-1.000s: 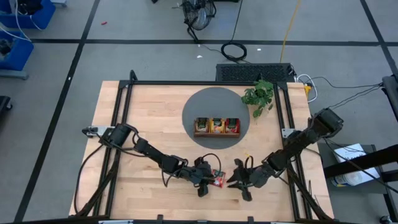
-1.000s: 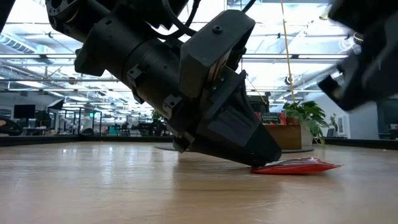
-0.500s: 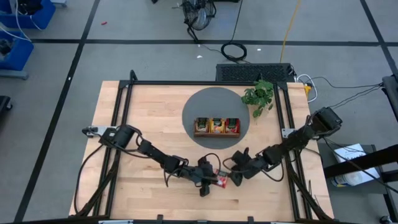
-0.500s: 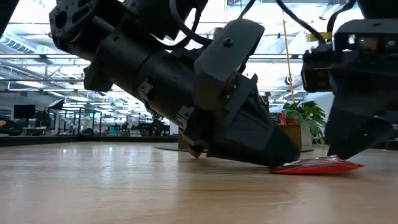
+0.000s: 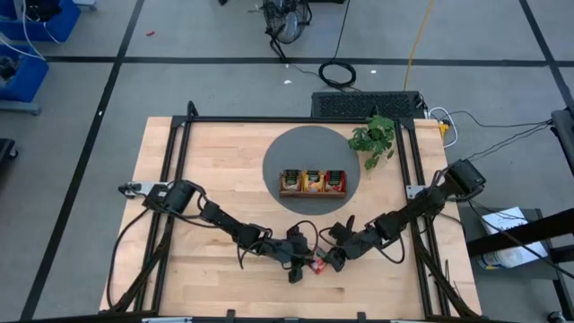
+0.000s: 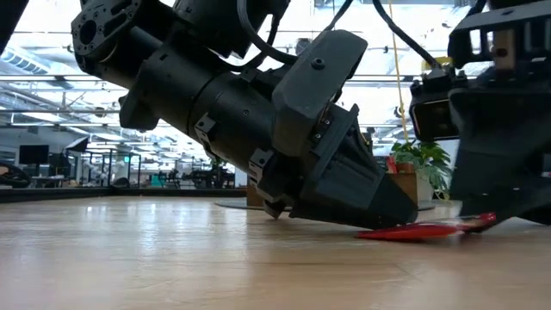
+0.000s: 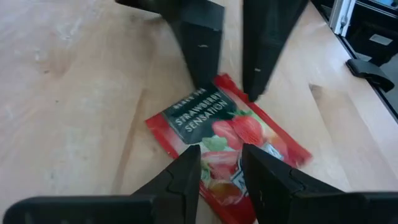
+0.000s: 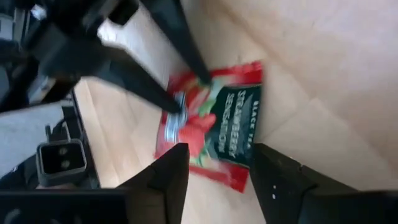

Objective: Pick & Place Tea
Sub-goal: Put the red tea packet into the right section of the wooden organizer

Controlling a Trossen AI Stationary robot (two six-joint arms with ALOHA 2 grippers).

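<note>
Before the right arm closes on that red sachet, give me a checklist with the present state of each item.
1. Red strawberry tea sachet lying on the wooden table: ok.
2. Left gripper at one edge of the sachet, fingers standing on it: ok.
3. Right gripper open, a finger on each side of the sachet's opposite edge: ok.
4. Whether the left gripper truly pinches the sachet or only presses on it: cannot tell.
5. Brown wooden three-compartment tray on the grey round mat, away from both arms: ok.
6. Free room left in the tray's compartments: cannot tell.
</note>
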